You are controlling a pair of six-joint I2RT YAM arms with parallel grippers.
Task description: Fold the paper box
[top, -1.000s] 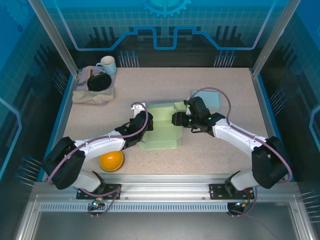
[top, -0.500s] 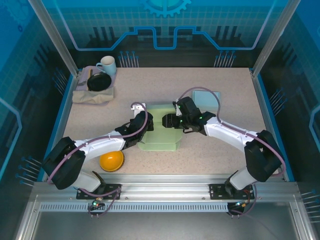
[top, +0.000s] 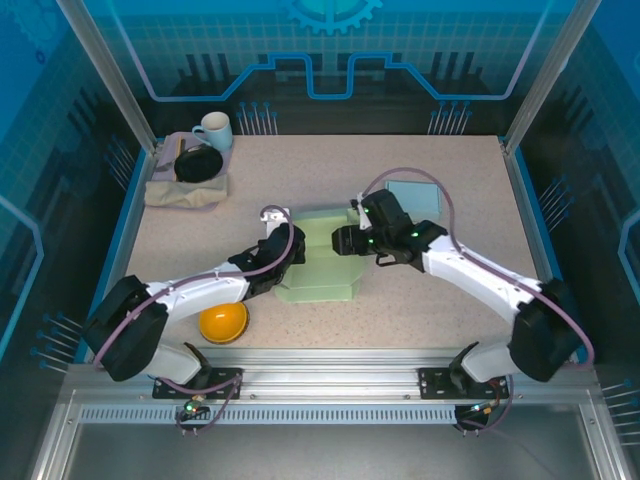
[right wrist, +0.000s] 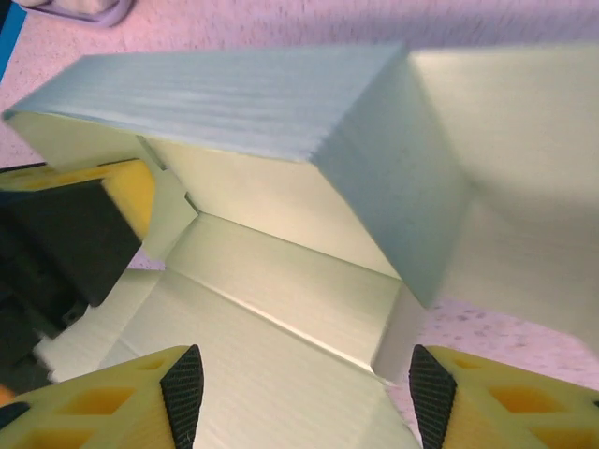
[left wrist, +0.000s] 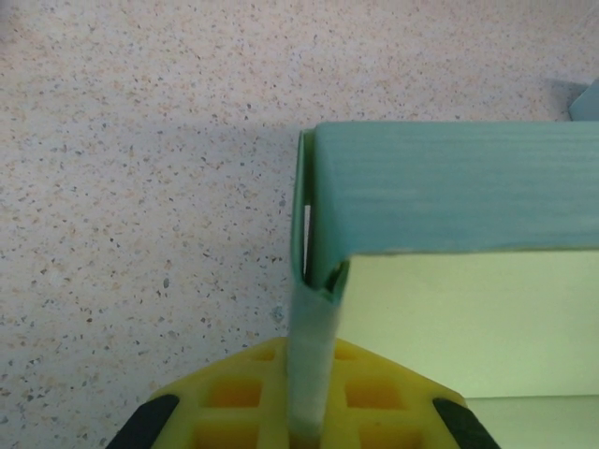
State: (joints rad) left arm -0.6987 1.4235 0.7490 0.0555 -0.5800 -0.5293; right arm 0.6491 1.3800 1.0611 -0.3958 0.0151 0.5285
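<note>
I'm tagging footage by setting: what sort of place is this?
Likely a robot lab test cell, not a home: aluminium posts and blue printed panels enclose the speckled table, with a left arm and right arm bolted at its near edge.

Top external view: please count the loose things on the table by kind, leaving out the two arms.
paper box, light green: 1
flat sheet, pale blue: 1
orange bowl: 1
mug: 1
black bowl: 1
beige cloth: 1
lilac tray: 1
Total: 7
</note>
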